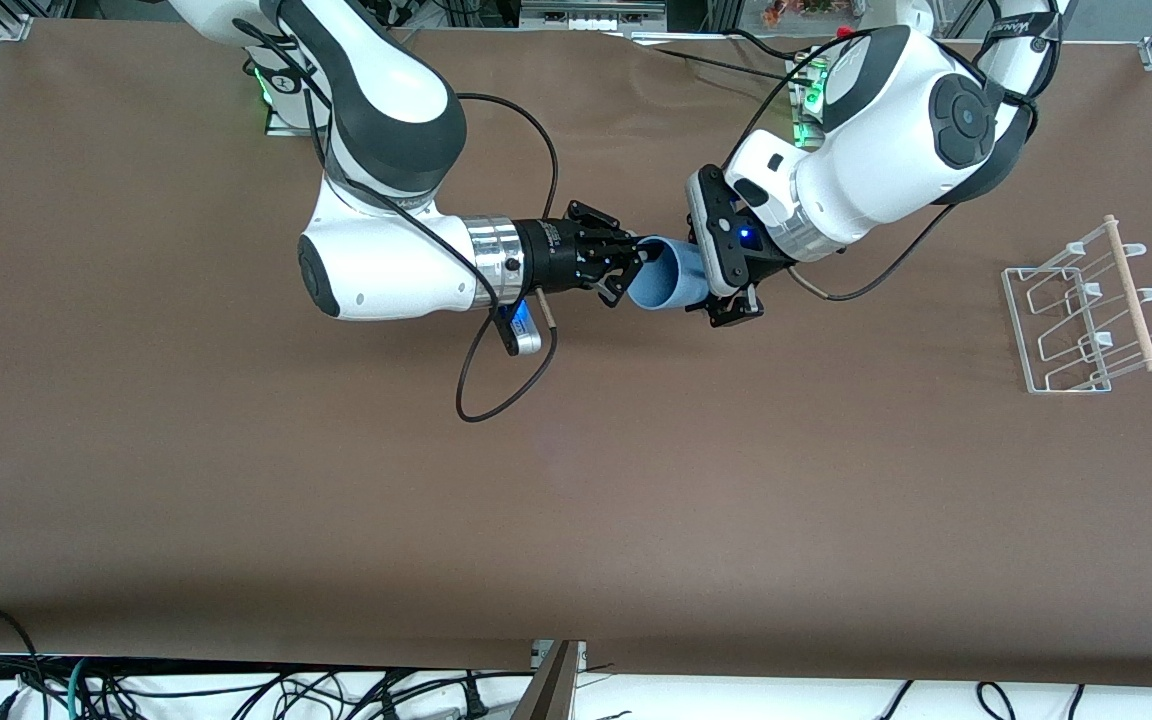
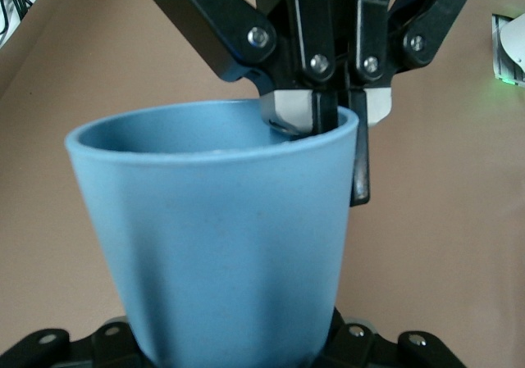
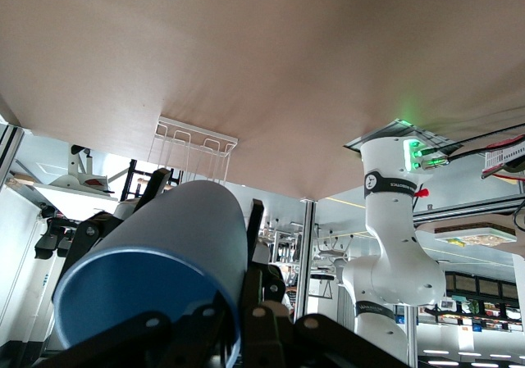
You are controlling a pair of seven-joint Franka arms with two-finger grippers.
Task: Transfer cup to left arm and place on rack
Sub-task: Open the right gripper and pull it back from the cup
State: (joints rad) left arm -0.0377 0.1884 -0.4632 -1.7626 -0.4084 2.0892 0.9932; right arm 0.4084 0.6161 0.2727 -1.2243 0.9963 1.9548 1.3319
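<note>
Brown tabletop (image 1: 336,500) bare across the strip nearest the front camera. Farther up, toward the left arm's end: white wire rack (image 1: 1086,320) with upright loop dividers and a pale wooden rod along one side, standing alone, well apart from both arms.

Above the middle of the tabletop: light-blue cup (image 1: 671,278) held in the air, lying on its side, caught between the two grippers. Mouth turned toward the right arm, base toward the left arm.

Right gripper (image 1: 631,272) reaching in level from the right arm's side. Fingers clamped on the cup's rim, one inside the mouth and one outside against the wall, seen plainly in the left wrist view (image 2: 332,118). Cup (image 2: 221,237) filling most of that view, rim uppermost, base sunk between the dark parts of the left gripper at the lower edge.

Left gripper (image 1: 726,300) angled down from the left arm, over the cup's base end, fingers on either side of the cup near its base. Cannot tell whether closed onto the wall or just clear of it.

Right wrist view: cup (image 3: 156,261) close up, blue rim facing the lens, rack (image 3: 193,143) small against the brown tabletop.
</note>
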